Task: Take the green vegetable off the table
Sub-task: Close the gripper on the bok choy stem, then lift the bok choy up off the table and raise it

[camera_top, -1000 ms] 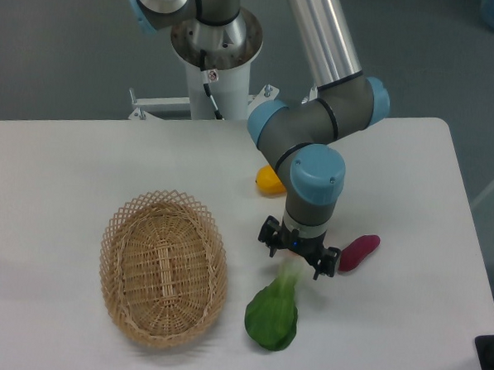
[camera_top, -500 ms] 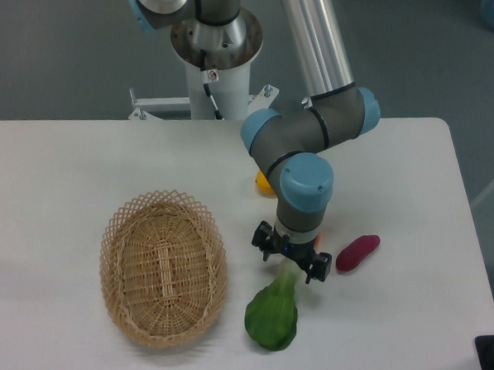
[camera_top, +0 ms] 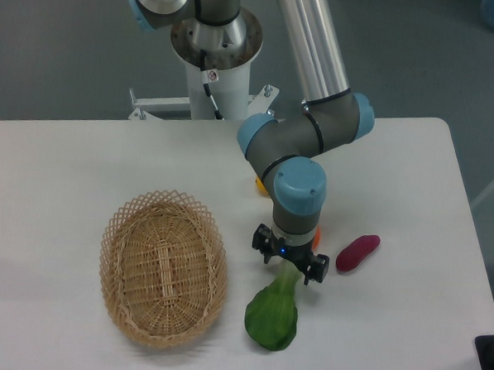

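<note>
Since a second ago, my gripper point(camera_top: 289, 266) has shifted toward nine o'clock and now sits directly over the pale stalk end of the green vegetable point(camera_top: 272, 316); the forearm above it has swung the same way, covering more of the yellow fruit point(camera_top: 262, 184) behind the elbow. Nothing else on the table point(camera_top: 66, 167) has moved.

From my remote seat I see the gripper pointing straight down, its black body spread wide, one jaw tip at ten o'clock of the stalk and the other at four o'clock. The jaws stand well apart, straddling the top of the stalk, and I cannot tell whether either finger touches it. They grip nothing.

The green vegetable lies flat on the white table near its front edge, broad bright leaf toward six o'clock, whitish stalk toward twelve o'clock, running up under the gripper. The wicker basket point(camera_top: 164, 267) sits at nine o'clock of the vegetable, just beside it but apart. The purple sweet potato point(camera_top: 358, 252) lies at two o'clock of the vegetable, near the gripper's four o'clock jaw, not touching. A sliver of something orange point(camera_top: 317, 235) shows at the wrist's edge, mostly hidden by the arm. The arm's white base pedestal point(camera_top: 213, 67) stands at twelve o'clock, beyond the far edge of the table.
</note>
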Motion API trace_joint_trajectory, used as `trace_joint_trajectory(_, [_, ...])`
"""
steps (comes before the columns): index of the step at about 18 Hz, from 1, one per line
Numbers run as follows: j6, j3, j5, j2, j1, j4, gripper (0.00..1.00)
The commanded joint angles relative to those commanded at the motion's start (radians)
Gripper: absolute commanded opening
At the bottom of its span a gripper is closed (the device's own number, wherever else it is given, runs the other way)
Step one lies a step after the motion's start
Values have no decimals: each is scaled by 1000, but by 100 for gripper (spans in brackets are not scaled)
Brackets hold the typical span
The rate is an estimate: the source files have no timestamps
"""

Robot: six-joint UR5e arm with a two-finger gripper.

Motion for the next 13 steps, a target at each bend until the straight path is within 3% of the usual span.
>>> trace_joint_trajectory(2, [2,0,0,2,0,0,47])
trace_joint_trajectory(7, [12,9,-2,9,0,2,32])
trace_joint_trajectory(13, [14,43,-12,40,11,2,31])
